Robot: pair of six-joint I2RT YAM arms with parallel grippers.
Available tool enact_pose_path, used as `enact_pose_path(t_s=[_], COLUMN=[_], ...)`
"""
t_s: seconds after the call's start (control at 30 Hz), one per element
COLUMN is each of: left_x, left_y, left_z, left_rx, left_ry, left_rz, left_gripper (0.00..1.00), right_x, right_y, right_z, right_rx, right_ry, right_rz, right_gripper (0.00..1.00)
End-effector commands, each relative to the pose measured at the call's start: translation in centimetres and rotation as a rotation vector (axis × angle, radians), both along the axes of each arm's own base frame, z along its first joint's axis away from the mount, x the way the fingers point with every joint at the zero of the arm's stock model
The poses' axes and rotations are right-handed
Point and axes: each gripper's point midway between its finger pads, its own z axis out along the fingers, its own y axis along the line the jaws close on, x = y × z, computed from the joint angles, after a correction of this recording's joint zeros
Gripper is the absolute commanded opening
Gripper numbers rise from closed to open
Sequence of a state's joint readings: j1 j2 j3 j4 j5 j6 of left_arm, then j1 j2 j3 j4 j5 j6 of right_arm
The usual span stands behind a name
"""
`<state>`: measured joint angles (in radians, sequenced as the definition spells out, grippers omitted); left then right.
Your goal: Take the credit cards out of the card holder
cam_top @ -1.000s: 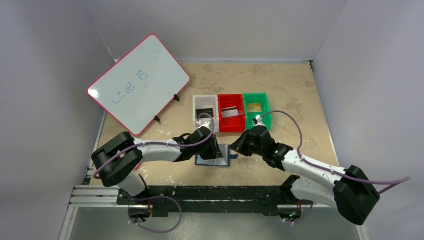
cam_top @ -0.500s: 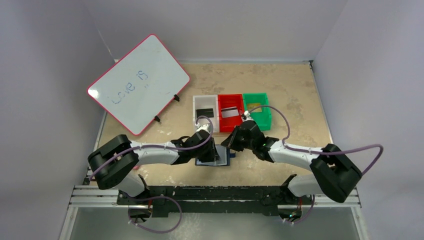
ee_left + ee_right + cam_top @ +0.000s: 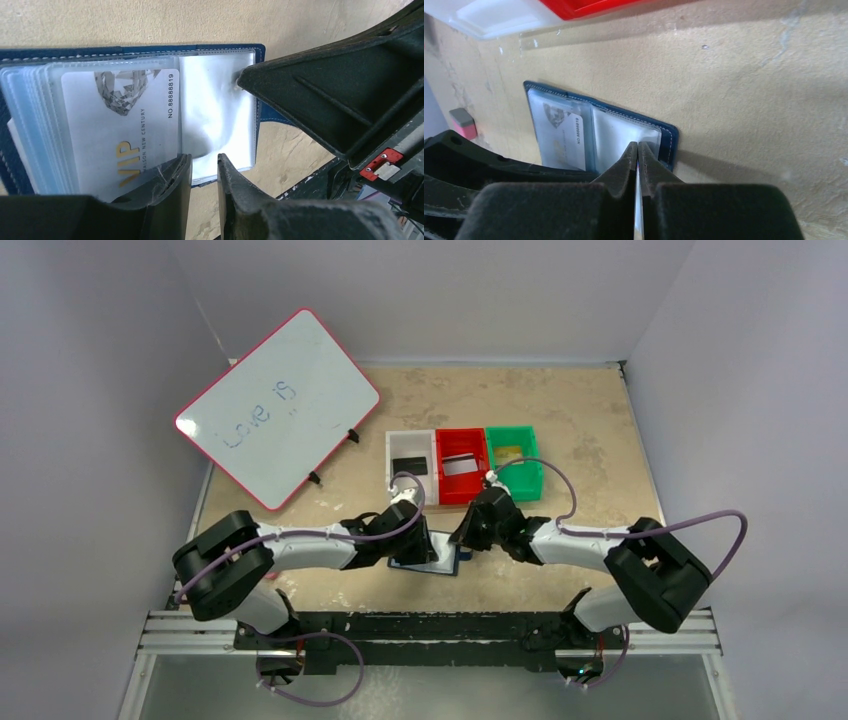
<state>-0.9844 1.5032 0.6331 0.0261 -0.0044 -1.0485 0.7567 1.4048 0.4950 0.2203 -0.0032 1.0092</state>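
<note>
card holder (image 3: 599, 132) under right pincer (image 3: 638, 150) tips

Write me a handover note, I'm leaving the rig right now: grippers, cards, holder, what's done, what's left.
Left gripper: jaws narrow, down on the near edge of the open card holder; grip unclear.
Right gripper: shut, tip at the holder's empty clear sleeve.
Done: black card in the white bin, silver card in the red bin, gold card in the green bin.
Left: a white VIP card sits in a sleeve.
</note>
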Motion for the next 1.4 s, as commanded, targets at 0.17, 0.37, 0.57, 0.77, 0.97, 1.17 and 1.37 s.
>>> enact_pose_path(t_s=[0.17, 0.37, 0.57, 0.77, 0.97, 1.17, 1.37], left_x=[3.3, 4.9, 4.1, 4.5, 4.7, 4.8, 4.4], left_y=[0.0, 4.3, 5.4, 6.3, 7.4, 6.3, 5.0], left_z=[6.6, 5.8, 4.2, 4.6, 3.9, 4.6, 4.2], left_rx=[-0.016, 0.199, 0.217, 0.216, 0.213, 0.139, 0.117], left_ry=[-0.191, -0.231, -0.200, -0.218, -0.188, -0.197, -0.180], left_rz=[0.068, 0.194, 0.212, 0.251, 0.295, 0.267, 0.195], left_gripper=[0.33, 0.36, 0.38, 0.42, 0.43, 0.43, 0.43], right_x=[0.0, -0.2, -0.9, -1.0, -1.8, -2.4, -2.1], right_y=[1.3, 2.7, 3.4, 3.9, 4.3, 4.9, 5.2], right_z=[1.5, 2.1, 1.9, 2.1, 1.8, 1.9, 2.2], right_rx=[0.080, 0.128, 0.195, 0.199, 0.187, 0.233, 0.253], right_ry=[-0.080, -0.092, -0.073, -0.064, -0.044, -0.033, -0.027], right_rz=[0.068, 0.137, 0.152, 0.167, 0.156, 0.163, 0.131], right_gripper=[0.13, 0.16, 0.19, 0.23, 0.25, 0.29, 0.29])
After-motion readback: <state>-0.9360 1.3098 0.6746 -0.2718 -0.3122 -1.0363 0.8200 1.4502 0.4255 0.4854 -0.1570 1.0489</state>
